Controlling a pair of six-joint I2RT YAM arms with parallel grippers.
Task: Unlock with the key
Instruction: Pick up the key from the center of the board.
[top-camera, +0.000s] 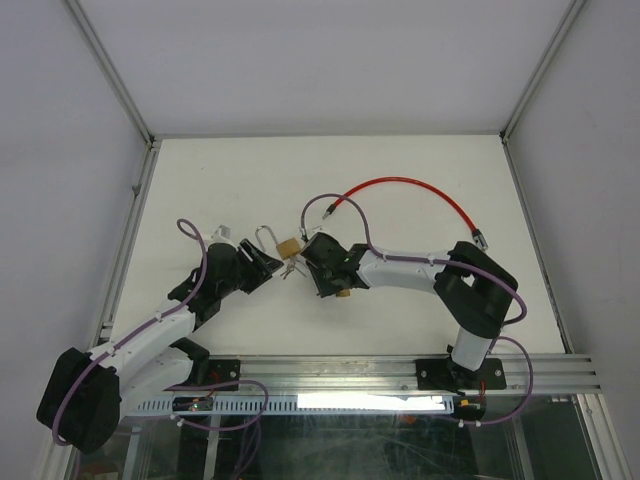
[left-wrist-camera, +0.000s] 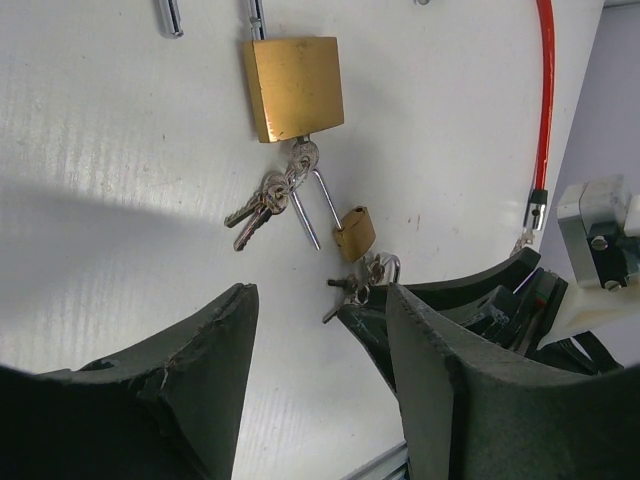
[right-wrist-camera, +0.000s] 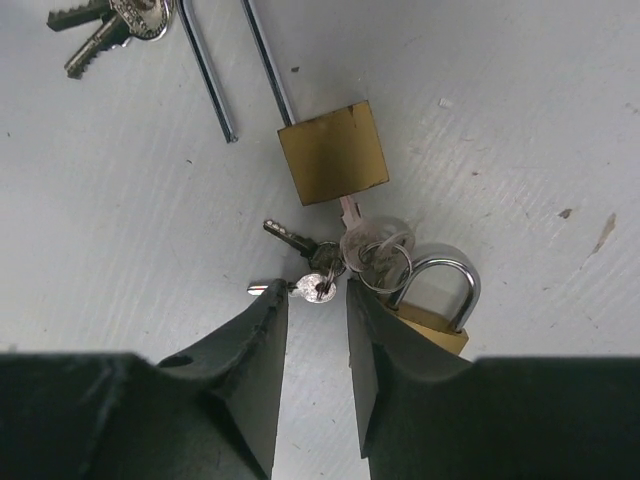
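Three brass padlocks on the white table (top-camera: 400, 150). The large brass padlock (left-wrist-camera: 293, 88) has a key in its base and a bunch of keys (left-wrist-camera: 262, 208) hanging from it. The small long-shackled padlock (right-wrist-camera: 333, 152) also carries an inserted silver key (right-wrist-camera: 350, 215). The third padlock (right-wrist-camera: 435, 305) is partly hidden by the right gripper (right-wrist-camera: 312, 305), whose fingers are narrowly parted and hold nothing. The left gripper (left-wrist-camera: 320, 300) is half open and empty. One red cable (top-camera: 410, 185) lies beyond.
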